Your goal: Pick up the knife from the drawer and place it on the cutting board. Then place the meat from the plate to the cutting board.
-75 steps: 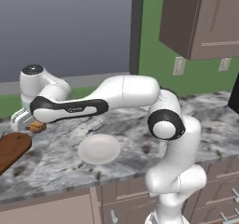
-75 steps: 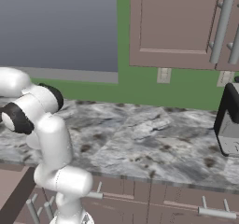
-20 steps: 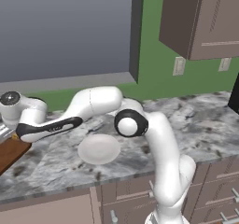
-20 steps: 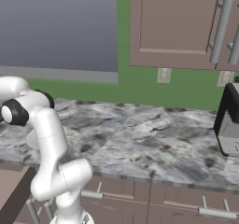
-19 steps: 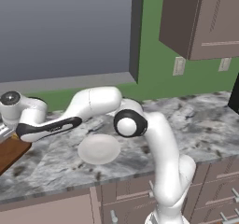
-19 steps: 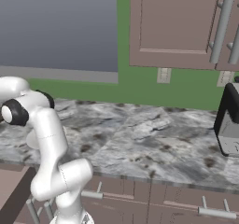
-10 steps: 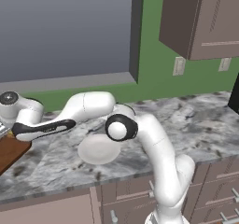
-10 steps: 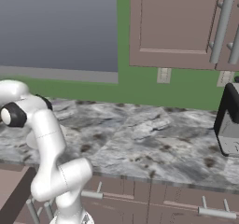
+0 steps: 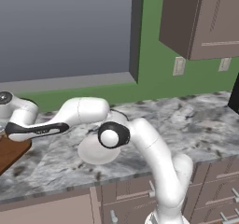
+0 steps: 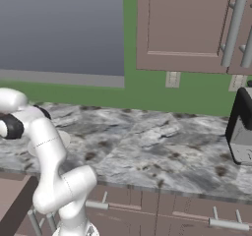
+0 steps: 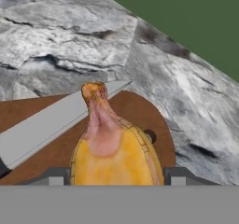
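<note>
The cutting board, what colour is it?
Dark reddish-brown cutting board, clearest in the hand view.

Arm stretched far left, elbow bent — gripper (image 11: 113,181) jaws clamped on meat (image 11: 114,148).

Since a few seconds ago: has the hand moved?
Yes. In the left base view the gripper has swung left, away from the white plate, over the cutting board.

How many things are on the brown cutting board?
1: the knife lies flat across the cutting board, and the meat is held above it, between the hand's fingers. More may be hidden.
</note>
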Robot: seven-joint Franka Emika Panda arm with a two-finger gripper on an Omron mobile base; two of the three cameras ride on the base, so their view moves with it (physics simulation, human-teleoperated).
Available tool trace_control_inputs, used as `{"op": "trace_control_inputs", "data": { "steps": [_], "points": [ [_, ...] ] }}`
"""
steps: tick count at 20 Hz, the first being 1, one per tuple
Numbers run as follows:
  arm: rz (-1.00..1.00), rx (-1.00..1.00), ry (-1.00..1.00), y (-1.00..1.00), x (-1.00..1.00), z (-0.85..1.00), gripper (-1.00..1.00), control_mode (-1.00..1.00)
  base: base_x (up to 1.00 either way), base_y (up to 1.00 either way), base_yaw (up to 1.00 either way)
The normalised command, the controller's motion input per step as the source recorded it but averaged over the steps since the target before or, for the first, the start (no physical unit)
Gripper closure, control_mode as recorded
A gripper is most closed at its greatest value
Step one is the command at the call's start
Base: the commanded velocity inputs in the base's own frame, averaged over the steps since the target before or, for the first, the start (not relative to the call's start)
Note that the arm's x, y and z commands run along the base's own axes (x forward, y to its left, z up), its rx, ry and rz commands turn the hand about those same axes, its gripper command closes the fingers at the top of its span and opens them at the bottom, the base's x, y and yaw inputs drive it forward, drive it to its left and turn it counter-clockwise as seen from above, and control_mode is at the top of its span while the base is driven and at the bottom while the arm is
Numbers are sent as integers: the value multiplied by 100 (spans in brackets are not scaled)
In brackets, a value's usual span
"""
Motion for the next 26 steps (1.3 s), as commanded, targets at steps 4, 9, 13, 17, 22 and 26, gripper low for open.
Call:
{"op": "trace_control_inputs", "data": {
  "steps": [4,9,13,17,22,26],
  "points": [
    [0,0,0,0,0,0,-100,-100,0,0,0],
    [0,0,0,0,0,0,-100,-100,0,0,0],
    [0,0,0,0,0,0,-100,-100,0,0,0],
    [0,0,0,-1,-4,6,-100,-100,0,0,0],
    [-1,5,0,-72,-76,29,-100,-100,0,0,0],
    [0,9,0,-100,-100,-1,-100,-100,0,0,0]
  ]
}}
